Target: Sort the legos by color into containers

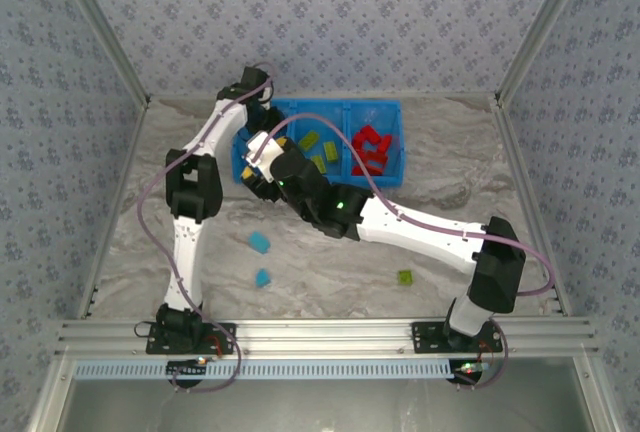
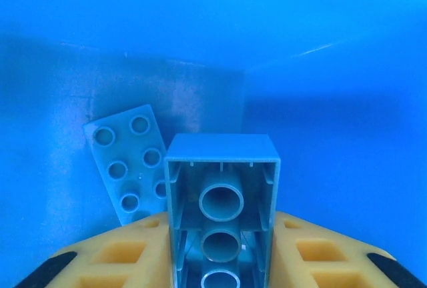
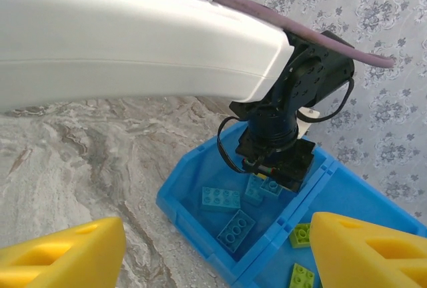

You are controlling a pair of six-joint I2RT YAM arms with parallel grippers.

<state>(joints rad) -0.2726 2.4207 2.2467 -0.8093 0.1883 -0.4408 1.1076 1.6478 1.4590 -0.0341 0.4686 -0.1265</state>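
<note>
Grey-veined marble counter (image 1: 450,187), boxed by blue-grey floral-papered walls (image 1: 330,22), with an aluminium rail (image 1: 330,332) along the near edge. Bright blue three-compartment bin (image 1: 330,104) sits at far centre. Its right compartment holds red legos (image 1: 372,150) and its middle one lime green legos (image 1: 318,147). From overhead the left compartment is largely hidden under both arms. The right wrist view shows light blue legos (image 3: 221,198) lying flat on its floor. Loose on the counter, well apart from the bin, are two light blue bricks (image 1: 259,242) (image 1: 262,277) at near left and one lime green brick (image 1: 405,276) at near right. The left claw (image 2: 223,228) reaches down inside the left compartment, clenched on a light blue brick (image 2: 222,188) that shows its hollow underside, with a flat light blue plate (image 2: 127,161) just beside it. The right claw (image 3: 217,235) hangs above the bin's near left corner, yellow fingers (image 3: 363,251) spread wide, grasping nothing.
</note>
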